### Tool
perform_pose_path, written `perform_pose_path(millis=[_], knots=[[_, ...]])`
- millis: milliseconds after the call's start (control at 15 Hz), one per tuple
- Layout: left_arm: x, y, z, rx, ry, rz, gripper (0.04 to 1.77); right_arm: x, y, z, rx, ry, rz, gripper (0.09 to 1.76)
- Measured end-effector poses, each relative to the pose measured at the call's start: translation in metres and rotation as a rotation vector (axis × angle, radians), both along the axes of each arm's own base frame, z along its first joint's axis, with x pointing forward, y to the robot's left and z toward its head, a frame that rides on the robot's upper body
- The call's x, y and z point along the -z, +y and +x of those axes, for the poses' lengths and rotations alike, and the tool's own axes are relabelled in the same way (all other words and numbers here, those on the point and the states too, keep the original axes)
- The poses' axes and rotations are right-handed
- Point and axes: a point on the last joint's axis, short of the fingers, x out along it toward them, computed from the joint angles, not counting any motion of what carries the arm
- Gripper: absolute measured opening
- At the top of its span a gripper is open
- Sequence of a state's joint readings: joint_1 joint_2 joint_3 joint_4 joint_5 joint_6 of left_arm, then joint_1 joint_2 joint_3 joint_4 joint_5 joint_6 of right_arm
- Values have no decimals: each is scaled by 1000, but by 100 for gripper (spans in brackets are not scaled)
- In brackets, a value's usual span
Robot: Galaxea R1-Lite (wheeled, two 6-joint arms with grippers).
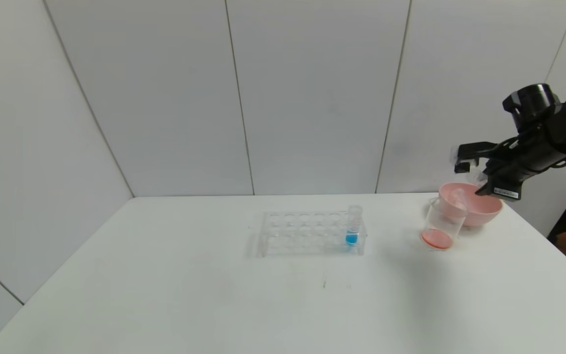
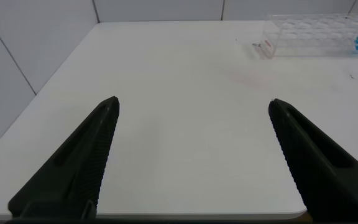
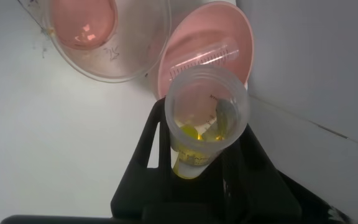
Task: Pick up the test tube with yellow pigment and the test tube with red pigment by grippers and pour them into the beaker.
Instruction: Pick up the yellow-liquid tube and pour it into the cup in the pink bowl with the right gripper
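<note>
My right gripper (image 1: pixel 477 179) is shut on the test tube with yellow pigment (image 3: pixel 207 118). It holds the tube tilted in the air over the pink bowl, just behind the beaker (image 1: pixel 441 223). Yellow liquid sits inside the tube between the gripper (image 3: pixel 204 134) fingers. The beaker (image 3: pixel 104 37) holds a thin layer of orange-red liquid. An empty clear tube (image 3: pixel 207 59) lies in the pink bowl. My left gripper (image 2: pixel 192 104) is open and empty, well above the table's left front; it does not show in the head view.
The pink bowl (image 1: pixel 479 209) stands at the back right, touching the beaker, near the table's right edge. A clear rack (image 1: pixel 307 233) in mid table holds a blue-liquid tube (image 1: pixel 353 226) at its right end; both show in the left wrist view (image 2: pixel 316 34).
</note>
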State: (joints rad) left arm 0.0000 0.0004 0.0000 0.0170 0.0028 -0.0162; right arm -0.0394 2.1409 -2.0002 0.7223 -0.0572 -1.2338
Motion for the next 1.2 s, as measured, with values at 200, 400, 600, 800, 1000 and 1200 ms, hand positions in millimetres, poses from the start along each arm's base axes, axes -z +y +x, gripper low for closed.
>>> perform_pose_path(millis=[200,400,600,800,1000,1200], knots=[[0,0,0,0,0,0,172,-1,7,1,1,-5,-50,52],[0,0,0,0,0,0,172,-1,12,1,7,-3,-112,52],[0,0,0,0,0,0,172,-1,17,1,20,0,-171,52],[0,0,0,0,0,0,172,-1,21,0,36,13,-223,52],[0,0,0,0,0,0,172,0,26,0,39,17,-243,52],[0,0,0,0,0,0,172,1,29,0,40,16,-259,52]])
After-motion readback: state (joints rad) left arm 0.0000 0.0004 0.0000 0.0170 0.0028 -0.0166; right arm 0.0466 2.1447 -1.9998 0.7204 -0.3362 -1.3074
